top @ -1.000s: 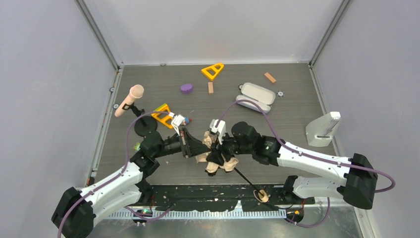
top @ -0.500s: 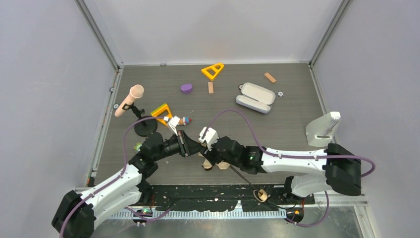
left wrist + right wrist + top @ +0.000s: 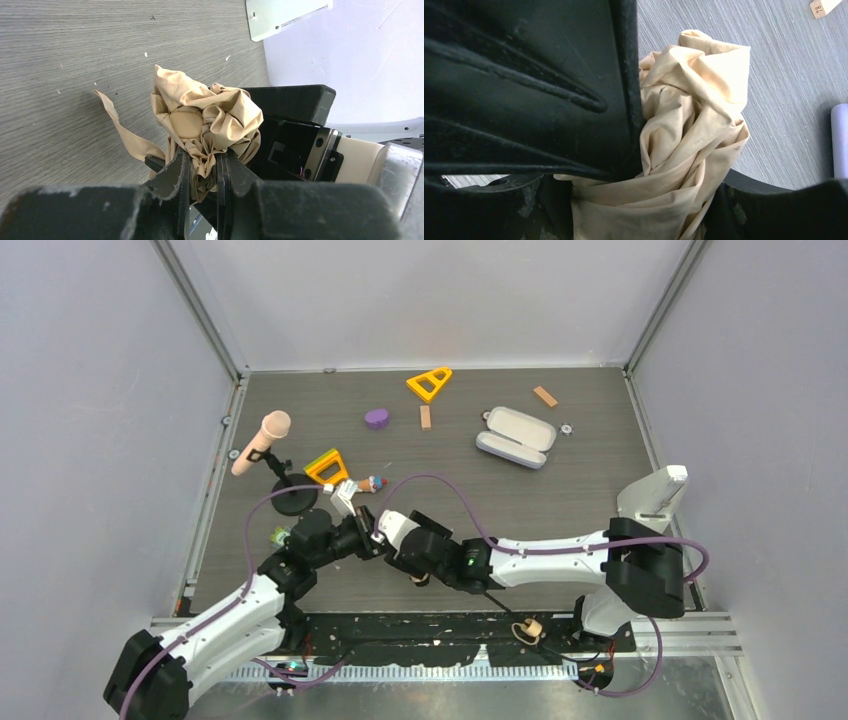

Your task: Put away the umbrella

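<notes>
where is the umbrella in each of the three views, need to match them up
Top external: the umbrella is low centre and mostly hidden.
Left wrist: the umbrella is at centre, its bunched fabric pinched by the left fingers.
Right wrist: the umbrella is centre right, between the right fingers.
Shared landmark: the grey wood-grain table lies under it in all three.

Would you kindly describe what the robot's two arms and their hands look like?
Both the left arm and right arm have white links between bulky black joints, and a looping purple cable runs along each. The left hand and right hand have matte black, scuffed fingers.
</notes>
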